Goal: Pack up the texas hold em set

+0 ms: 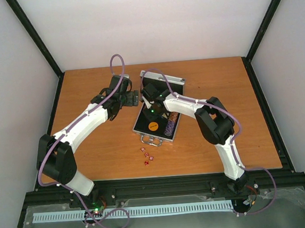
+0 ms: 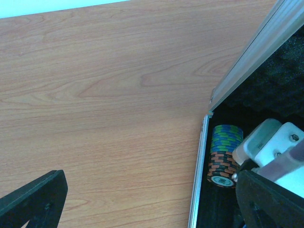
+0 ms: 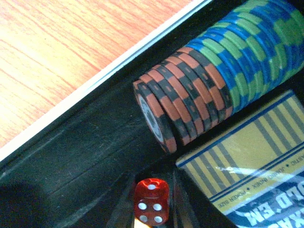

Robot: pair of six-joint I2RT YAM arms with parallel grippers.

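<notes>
The silver case (image 1: pixel 176 81) is lying open in the middle of the tabletop (image 1: pixel 222 84). Its lid is standing up at the far end and its metal handle (image 1: pixel 153 141) is pointing toward the near edge. Inside the black lining, an orange disc (image 1: pixel 152 126) is resting in the near left part of the tray.

A row of striped poker chips (image 3: pixel 199 90) is lying on edge along the left wall. The orange-and-black chips are at one end and the blue-and-green ones are touching them at the other. The blue-yellow card deck (image 3: pixel 247 175) is sitting just beside the row.

The right gripper (image 1: pixel 152 107) is reaching down into the far part of the case. Its fingers (image 3: pixel 127 205) are sitting close on either side of a red die (image 3: pixel 151 202). They are opening and not pinching it.

The left gripper (image 1: pixel 134 98) is hovering over bare wood just left of the case, near its hinge end. Its fingers (image 2: pixel 35 199) are standing spread wide and holding nothing.

Four more tiny red dice (image 1: pixel 146 155) are lying loose on the tabletop, close together, just near of the handle.
</notes>
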